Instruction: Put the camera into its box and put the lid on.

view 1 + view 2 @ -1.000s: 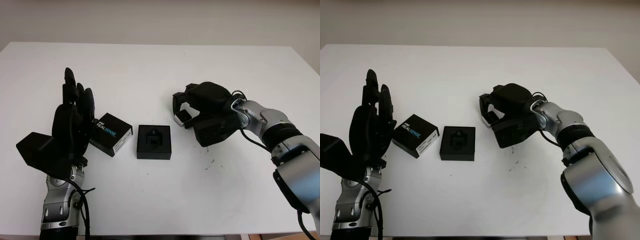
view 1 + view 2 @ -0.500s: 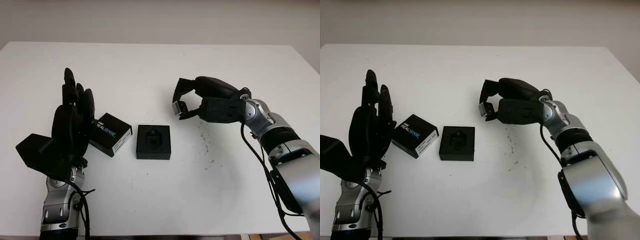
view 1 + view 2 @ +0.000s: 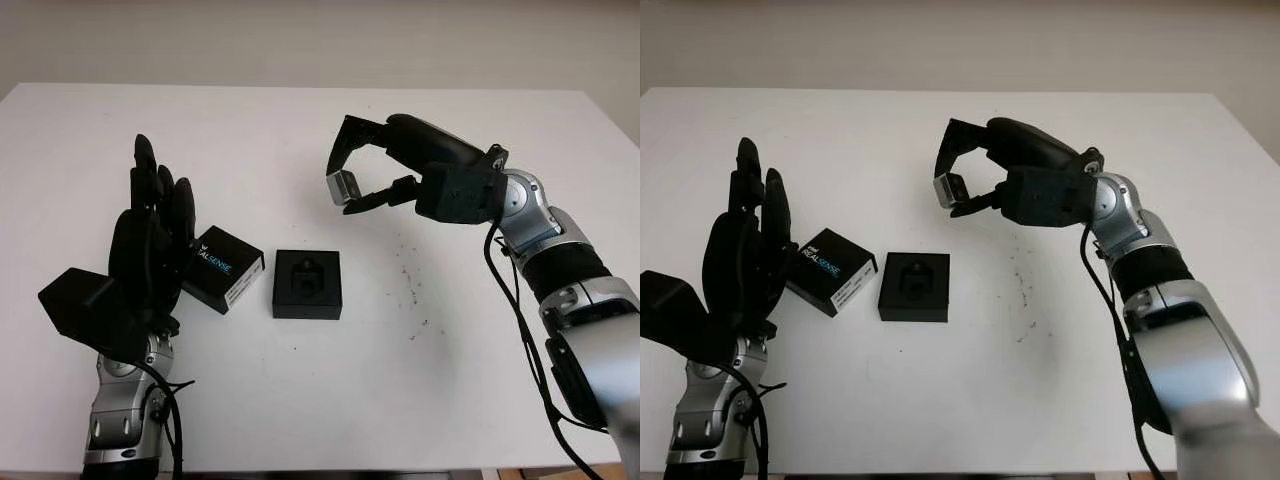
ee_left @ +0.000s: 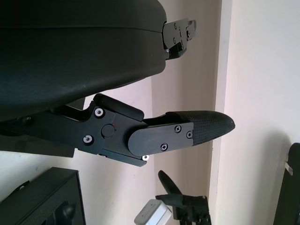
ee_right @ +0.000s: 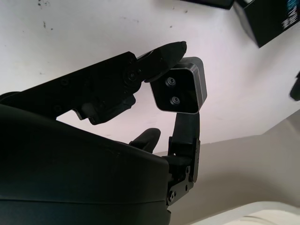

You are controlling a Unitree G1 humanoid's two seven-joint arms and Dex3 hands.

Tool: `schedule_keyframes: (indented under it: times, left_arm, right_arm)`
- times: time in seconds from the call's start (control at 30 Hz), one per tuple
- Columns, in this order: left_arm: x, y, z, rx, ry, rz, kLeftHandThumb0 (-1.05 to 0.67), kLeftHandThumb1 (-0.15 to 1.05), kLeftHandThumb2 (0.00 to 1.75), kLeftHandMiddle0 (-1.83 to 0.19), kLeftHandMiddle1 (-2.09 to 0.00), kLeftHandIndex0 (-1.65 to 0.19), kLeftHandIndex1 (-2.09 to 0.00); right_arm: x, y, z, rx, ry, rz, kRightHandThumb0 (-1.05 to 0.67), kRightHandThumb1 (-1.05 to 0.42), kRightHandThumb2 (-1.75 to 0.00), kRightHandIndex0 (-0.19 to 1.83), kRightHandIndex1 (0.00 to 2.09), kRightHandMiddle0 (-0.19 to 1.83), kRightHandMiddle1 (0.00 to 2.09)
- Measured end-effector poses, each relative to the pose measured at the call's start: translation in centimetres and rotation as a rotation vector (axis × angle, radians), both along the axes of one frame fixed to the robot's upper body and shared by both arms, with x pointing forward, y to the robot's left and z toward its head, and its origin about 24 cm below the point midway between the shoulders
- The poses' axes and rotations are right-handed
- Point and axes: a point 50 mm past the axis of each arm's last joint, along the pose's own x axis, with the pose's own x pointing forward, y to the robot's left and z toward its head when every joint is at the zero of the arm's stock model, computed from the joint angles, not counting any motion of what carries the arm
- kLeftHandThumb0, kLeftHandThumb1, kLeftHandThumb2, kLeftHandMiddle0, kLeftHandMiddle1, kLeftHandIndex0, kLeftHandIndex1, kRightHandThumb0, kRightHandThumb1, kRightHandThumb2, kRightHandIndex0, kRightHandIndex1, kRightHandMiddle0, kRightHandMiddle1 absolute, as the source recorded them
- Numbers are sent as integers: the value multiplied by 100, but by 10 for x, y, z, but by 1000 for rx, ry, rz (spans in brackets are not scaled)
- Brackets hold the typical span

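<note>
Right hand: raised above the white table, beyond and to the right of the open box base. Its fingers are curled around a small silver camera, pinching it at the fingertips; the right wrist view shows the camera clamped between a finger above and a finger below, its face with two lenses turned toward the wrist camera. The camera is clear of the table surface.

Box base: black, square, lying flat near the table centre, with a moulded recess in its insert. Nothing sits in the recess.

Lid: black, printed "REALSENSE", lying on the table just left of the box base, apart from it.

Left hand: upright at the table's left, open, holding nothing, just beside the lid.

Small dark specks mark the table to the right of the box base.
</note>
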Motion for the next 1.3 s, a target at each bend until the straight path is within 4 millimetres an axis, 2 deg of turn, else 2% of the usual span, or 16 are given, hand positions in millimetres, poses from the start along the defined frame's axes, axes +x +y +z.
schedule_keyframes:
  times: [0.2, 0.7, 0.9, 1.3]
  left_arm:
    - [0, -3, -1, -4, 4, 1, -71, 105, 55, 19, 0, 19, 0]
    - [0, -5, -1, -6, 9, 4, -70, 105, 57, 19, 0, 19, 0]
    - [-1, -5, -1, -4, 10, 9, -71, 105, 56, 19, 0, 19, 0]
    - [0, -6, -1, 10, 10, 11, -71, 105, 57, 19, 0, 19, 0]
  right_arm:
    - [-9, 13, 11, -39, -19, 114, -42, -97, -5, 20, 65, 32, 171]
    - [-25, 35, -5, -117, -47, 272, -44, -96, -5, 20, 74, 39, 159]
    - [-24, 38, -7, -110, 0, 220, -44, -95, -5, 18, 75, 40, 161]
    - [-35, 41, -14, -28, 199, 2, -43, -99, -6, 15, 83, 31, 184]
